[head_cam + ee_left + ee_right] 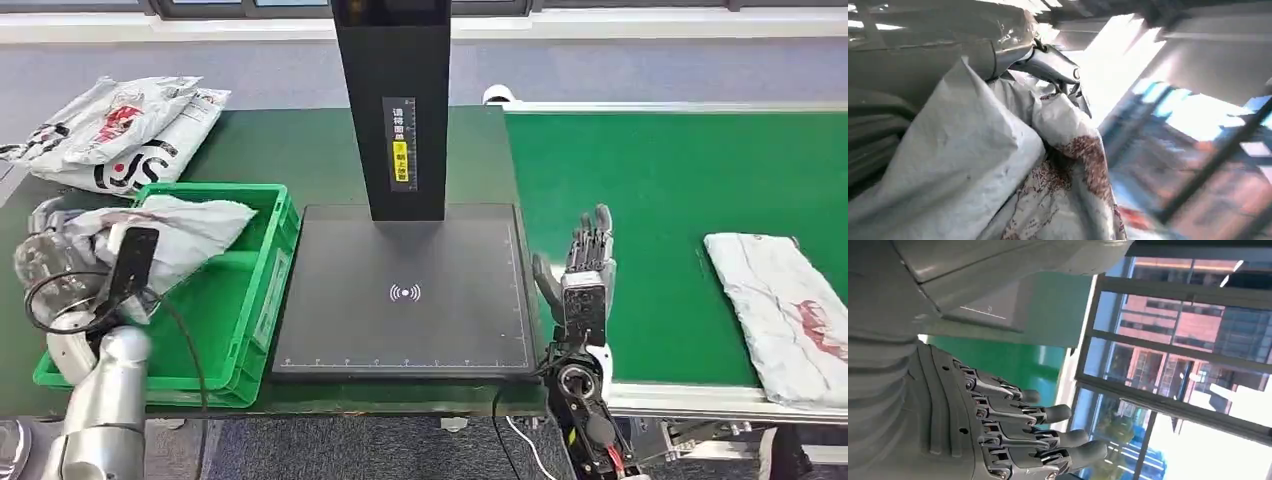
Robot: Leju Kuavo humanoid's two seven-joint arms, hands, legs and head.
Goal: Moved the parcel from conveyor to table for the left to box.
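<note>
Item: white parcel [778, 312], flat on green conveyor [660, 190], long axis running toward and away from the robot. Lies to the right of right hand [585, 262], which hangs empty, fingers extended and apart; nearer arm. Left hand [75, 265] grips another white parcel [190, 230] over green crate [255, 300]. Scanner table [405, 290] between.

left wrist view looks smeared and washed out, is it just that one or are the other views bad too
Left wrist view: the background is blurred and the bright patch is blown out, while the parcel in the left hand stays readable. Right wrist view: the right hand is sharp, with glare from the window low in the frame. Head view: evenly lit and sharp, text on the black post legible.
</note>
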